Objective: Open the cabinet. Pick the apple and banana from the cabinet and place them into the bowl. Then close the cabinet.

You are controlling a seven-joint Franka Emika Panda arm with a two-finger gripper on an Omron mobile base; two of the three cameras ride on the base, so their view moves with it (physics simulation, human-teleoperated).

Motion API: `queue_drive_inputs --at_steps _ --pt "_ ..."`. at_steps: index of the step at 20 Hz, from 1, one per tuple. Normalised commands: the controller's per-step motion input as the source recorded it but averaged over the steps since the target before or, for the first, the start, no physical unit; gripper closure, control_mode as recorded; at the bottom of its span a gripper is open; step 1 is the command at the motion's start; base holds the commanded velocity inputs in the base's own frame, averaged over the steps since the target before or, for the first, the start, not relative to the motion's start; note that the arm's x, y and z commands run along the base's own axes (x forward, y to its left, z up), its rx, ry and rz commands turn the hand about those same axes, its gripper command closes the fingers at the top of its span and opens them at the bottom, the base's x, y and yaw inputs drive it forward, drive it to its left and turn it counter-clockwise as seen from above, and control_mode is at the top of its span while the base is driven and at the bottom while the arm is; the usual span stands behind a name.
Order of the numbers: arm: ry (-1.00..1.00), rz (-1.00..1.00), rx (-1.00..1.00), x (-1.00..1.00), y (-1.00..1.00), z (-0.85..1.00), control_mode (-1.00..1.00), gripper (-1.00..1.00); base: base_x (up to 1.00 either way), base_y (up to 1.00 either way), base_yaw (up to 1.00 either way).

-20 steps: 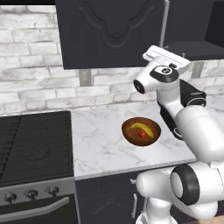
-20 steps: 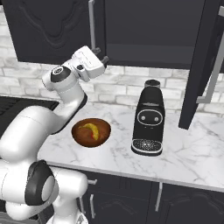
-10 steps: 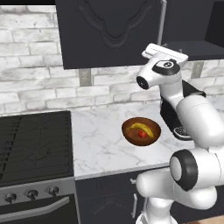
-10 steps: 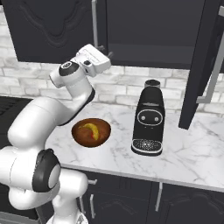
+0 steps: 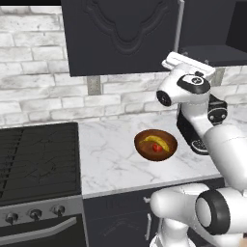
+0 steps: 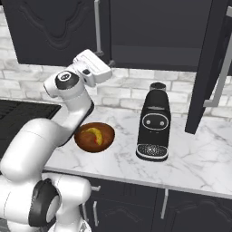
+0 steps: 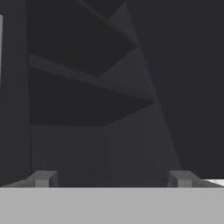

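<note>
A pale brick wall runs behind a white marble worktop in this kitchen, with a black stove at the worktop's left end and a black coffee machine standing near its middle. Above hangs the cabinet, matte black: its left door is flat shut, while its right door stands swung out over the worktop's right end, its silver handle facing the room. The bowl sits on the worktop just left of the coffee machine, toward the front edge, and both the banana and the apple already lie inside it, so by my reckoning only the closing is left. The gripper is raised at the lower edge of the open cabinet, beside the shut door's handle, jaws spread wide and holding nothing; in the hand view its 2 fingertips stand well apart and point into the dark, bare shelves. What the next move turns on is this: the open door lies well off to the arm's right, past the coffee machine, with its long axis and its handle both vertical. The hand would have to leave the opening, cross rightward and get to the door's outer face or handle to push it home.
</note>
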Motion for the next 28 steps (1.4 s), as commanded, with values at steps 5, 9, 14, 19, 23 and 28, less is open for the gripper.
queue_drive_inputs --at_steps 5,9,14,19,23,28 --pt "0.02 -0.03 0.21 -1.0 -0.01 0.2 -1.0 -1.0 0.0 0.0 0.0" --pt "0.1 -0.09 0.28 -1.0 -0.15 0.5 -1.0 -1.0 0.0 0.0 0.0" --pt "0.05 -0.03 0.24 -1.0 -0.36 0.26 -1.0 -1.0 0.0 0.0 0.0" --pt "0.16 0.01 0.08 -0.98 -0.31 -0.12 -1.0 -1.0 0.0 0.0 0.0" --pt "0.01 0.02 -0.02 -0.21 0.0 -0.06 -1.0 -1.0 0.0 0.0 0.0" --pt "-0.01 0.11 -0.04 -0.49 -0.04 0.0 -1.0 -1.0 0.0 0.0 0.0"
